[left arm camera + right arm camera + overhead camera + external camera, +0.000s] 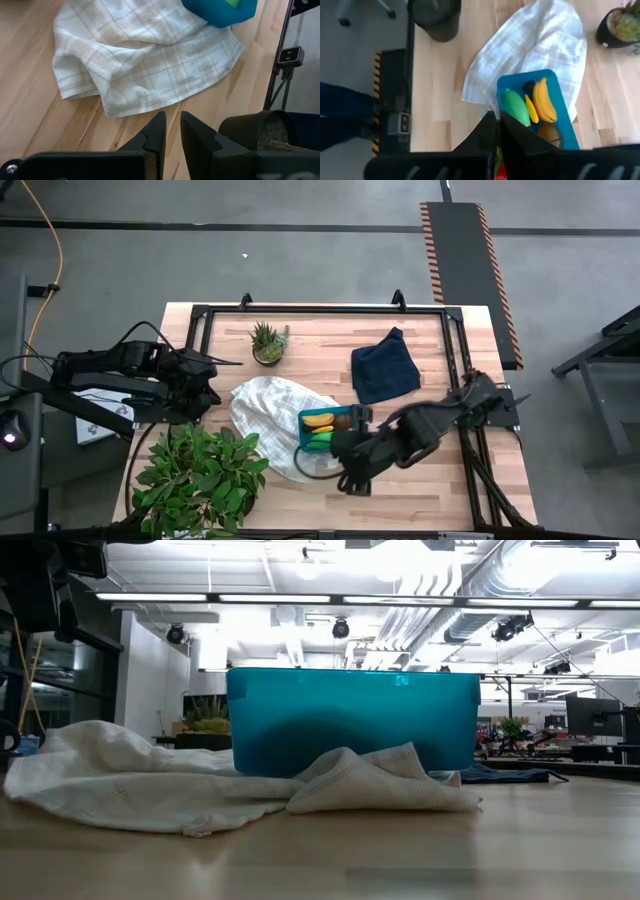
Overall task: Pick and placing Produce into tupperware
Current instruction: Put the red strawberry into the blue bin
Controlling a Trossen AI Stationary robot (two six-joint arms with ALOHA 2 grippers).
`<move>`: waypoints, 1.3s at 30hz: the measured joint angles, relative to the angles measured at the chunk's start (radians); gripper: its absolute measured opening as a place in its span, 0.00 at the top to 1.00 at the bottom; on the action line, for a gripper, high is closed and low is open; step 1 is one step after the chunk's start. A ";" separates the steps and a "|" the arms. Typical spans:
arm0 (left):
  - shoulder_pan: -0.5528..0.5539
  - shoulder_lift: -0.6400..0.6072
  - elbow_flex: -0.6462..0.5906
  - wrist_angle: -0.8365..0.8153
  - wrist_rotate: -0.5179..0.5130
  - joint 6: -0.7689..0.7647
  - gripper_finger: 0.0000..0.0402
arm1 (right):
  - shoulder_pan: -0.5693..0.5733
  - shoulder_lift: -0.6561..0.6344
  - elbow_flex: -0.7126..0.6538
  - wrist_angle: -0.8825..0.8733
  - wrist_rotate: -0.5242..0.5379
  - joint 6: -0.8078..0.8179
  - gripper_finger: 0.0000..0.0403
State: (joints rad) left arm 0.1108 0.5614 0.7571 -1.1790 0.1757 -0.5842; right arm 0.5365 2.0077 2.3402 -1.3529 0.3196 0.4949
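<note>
The teal tupperware [312,442] [350,720] [565,112] stands open on a white checked cloth [262,405] [540,40]. Inside lie a yellow banana [545,100], a green fruit [516,107], a brown round one [549,134], a small yellow-orange piece [531,109] and a dark bit [529,88]. My right gripper [340,448] [496,125] hovers at the box's near-right side, fingers almost together, with a red-and-green strawberry [498,169] showing between them. My left gripper [207,377] [172,122] waits at the table's left, slightly open, past the cloth's edge. My right gripper pinches the small red strawberry [498,170] between its two fingers. Only a sliver of red and green shows far back in the gap, and the fingers [520,137] hide the rest. It is lifted clear, above the table beside the tupperware.
A potted succulent [267,343] [620,25] stands at the far side and a dark navy cloth [385,367] lies far right. A big leafy plant [200,475] fills the near-left corner, with its pot [262,130] close to my left gripper. A black frame [320,310] rims the table.
</note>
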 joint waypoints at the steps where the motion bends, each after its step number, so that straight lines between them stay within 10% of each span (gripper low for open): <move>1: 0.000 0.000 0.000 0.000 0.000 0.000 0.88 | 0.000 -0.016 0.000 -0.005 0.000 0.002 1.00; 39: 0.000 0.000 0.000 0.000 -0.038 0.000 0.88 | 0.164 -0.500 -0.016 -0.192 0.606 0.142 1.00</move>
State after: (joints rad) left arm 0.1108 0.5613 0.7574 -1.1786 0.1375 -0.5846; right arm 0.7002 1.5081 2.3241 -1.5445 0.9259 0.6371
